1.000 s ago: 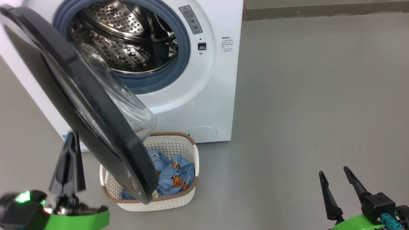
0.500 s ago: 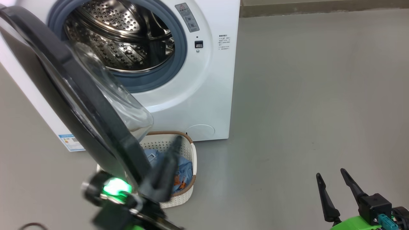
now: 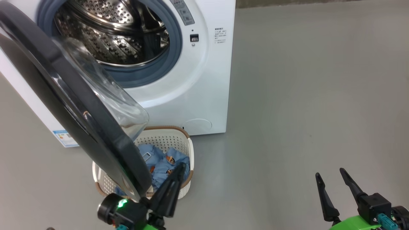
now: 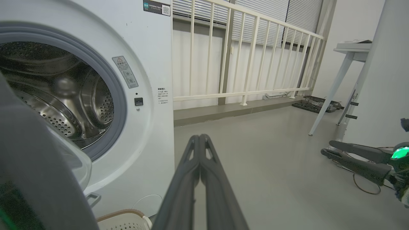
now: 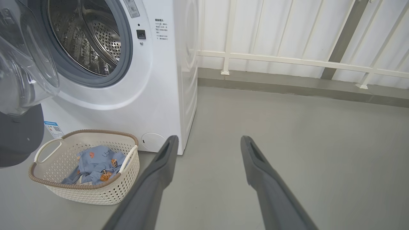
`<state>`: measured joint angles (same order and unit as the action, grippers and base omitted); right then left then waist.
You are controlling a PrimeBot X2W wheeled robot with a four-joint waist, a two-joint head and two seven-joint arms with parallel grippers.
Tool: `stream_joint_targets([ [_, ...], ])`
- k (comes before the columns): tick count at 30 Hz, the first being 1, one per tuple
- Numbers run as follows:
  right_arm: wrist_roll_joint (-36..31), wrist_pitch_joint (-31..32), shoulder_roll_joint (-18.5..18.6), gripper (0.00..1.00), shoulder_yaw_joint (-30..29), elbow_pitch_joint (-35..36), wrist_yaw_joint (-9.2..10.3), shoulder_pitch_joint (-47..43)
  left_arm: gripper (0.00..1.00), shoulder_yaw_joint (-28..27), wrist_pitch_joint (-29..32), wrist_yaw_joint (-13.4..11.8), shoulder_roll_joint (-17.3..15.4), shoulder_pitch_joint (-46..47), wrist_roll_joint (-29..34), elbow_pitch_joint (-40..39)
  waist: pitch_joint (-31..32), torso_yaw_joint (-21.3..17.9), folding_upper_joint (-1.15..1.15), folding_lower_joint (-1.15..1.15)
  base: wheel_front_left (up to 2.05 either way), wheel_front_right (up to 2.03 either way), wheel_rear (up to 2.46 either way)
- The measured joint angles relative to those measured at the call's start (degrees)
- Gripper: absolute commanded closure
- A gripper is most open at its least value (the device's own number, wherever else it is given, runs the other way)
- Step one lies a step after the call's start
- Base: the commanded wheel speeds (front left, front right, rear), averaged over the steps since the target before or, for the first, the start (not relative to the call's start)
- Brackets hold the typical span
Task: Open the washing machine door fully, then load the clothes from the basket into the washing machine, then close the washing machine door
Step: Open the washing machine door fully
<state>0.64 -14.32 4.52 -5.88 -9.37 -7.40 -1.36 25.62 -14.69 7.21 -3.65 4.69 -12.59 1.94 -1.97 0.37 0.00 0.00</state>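
The washing machine (image 3: 191, 80) stands with its steel drum exposed. The washing machine door (image 3: 80, 127), black-rimmed with a clear glass bowl, hangs swung out at an angle over the basket (image 3: 179, 140). The clothes (image 3: 159, 161), light blue with orange prints, lie inside the basket. My left gripper (image 3: 180, 167) is shut and empty, its tip just right of the door's lower edge, over the basket's near rim. My right gripper (image 3: 329, 174) is open and empty, low at the right, far from the machine. The right wrist view shows the basket (image 5: 83, 185), the clothes (image 5: 96, 163) and the right gripper (image 5: 208, 138).
Grey floor (image 3: 303, 95) spreads to the right of the machine. A white railing (image 4: 243, 64) runs along the wall behind. In the left wrist view a white table leg (image 4: 329, 99) and a floor cable (image 4: 364, 188) sit at the far right.
My left gripper has swung from the left of the door, around its lower edge, to its right side over the basket. The head camera has shifted slightly. The right gripper has stayed put.
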Motion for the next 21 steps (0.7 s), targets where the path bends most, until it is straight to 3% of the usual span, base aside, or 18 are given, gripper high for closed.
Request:
stream_joint_targets([
  [11,0.18,0.00,-0.02,0.00,1.00,0.12,0.00,1.40,1.00,-4.28,0.00,-1.51,0.67,4.11,-0.62,6.49,-2.43,-0.01,0.00,0.00,0.00,0.00,0.00],
  [21,1.69,0.00,-0.10,0.00,1.30,-0.77,0.00,1.47,1.00,-4.98,0.00,-2.61,1.03,5.42,-1.31,9.83,-2.80,0.76,0.00,0.00,0.00,0.00,0.00],
])
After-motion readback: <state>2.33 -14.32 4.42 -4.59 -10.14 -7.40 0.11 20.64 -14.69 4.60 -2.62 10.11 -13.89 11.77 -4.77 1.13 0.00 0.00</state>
